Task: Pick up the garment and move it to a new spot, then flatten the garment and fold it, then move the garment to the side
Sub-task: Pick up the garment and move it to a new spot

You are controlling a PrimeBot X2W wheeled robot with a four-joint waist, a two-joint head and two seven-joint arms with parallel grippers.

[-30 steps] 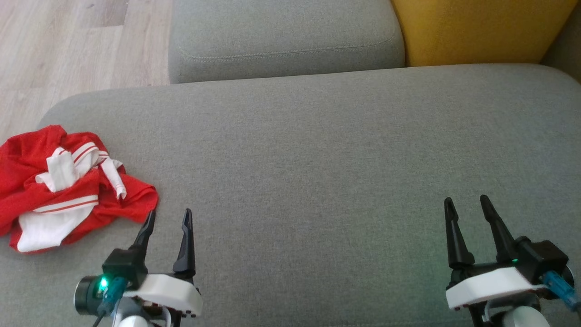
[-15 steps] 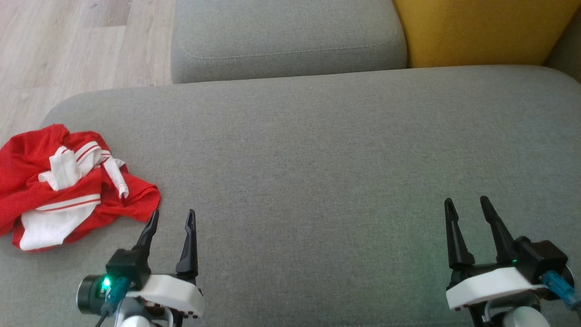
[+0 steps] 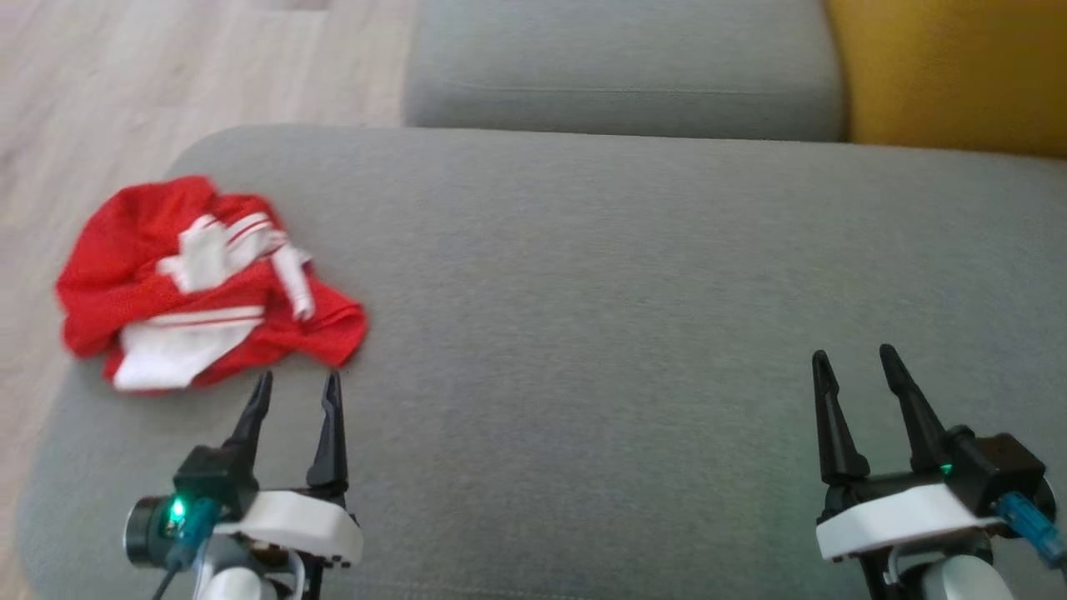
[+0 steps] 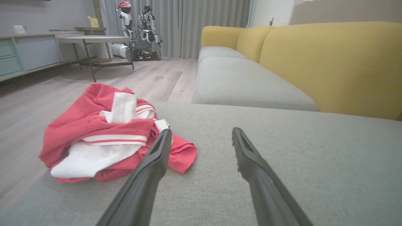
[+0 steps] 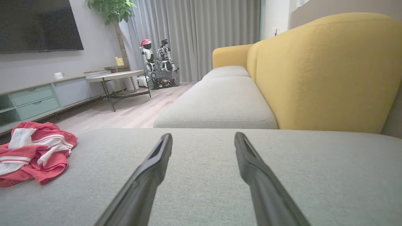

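A red and white garment (image 3: 208, 283) lies in a crumpled heap on a wide grey sofa seat (image 3: 625, 275). It sits just ahead of the left claw (image 3: 298, 377) and a little to that claw's left, close to the seat's rounded corner, with pale wood floor (image 3: 167, 75) beyond. The left claw's two dark fingers are spread apart and pinch nothing. Their tips stop just short of the garment's nearest red hem and appear not to touch it. In the left wrist view one finger crosses in front of that hem, so contact cannot be ruled out there.

The right claw (image 3: 854, 351) hovers low over bare grey cushion, well apart from the garment, which lies far off to its left. Its fingers are also spread and empty. A yellow backrest (image 3: 950, 75) rises ahead of it and to its right.

By the look of things, the task has hardly begun. The garment is bunched, with white striped parts twisted over the red, and no claw holds it. Picking it up, carrying it to a new spot, flattening it, folding it and moving it aside all appear to be left. The left claw seems best placed for the first grasp.
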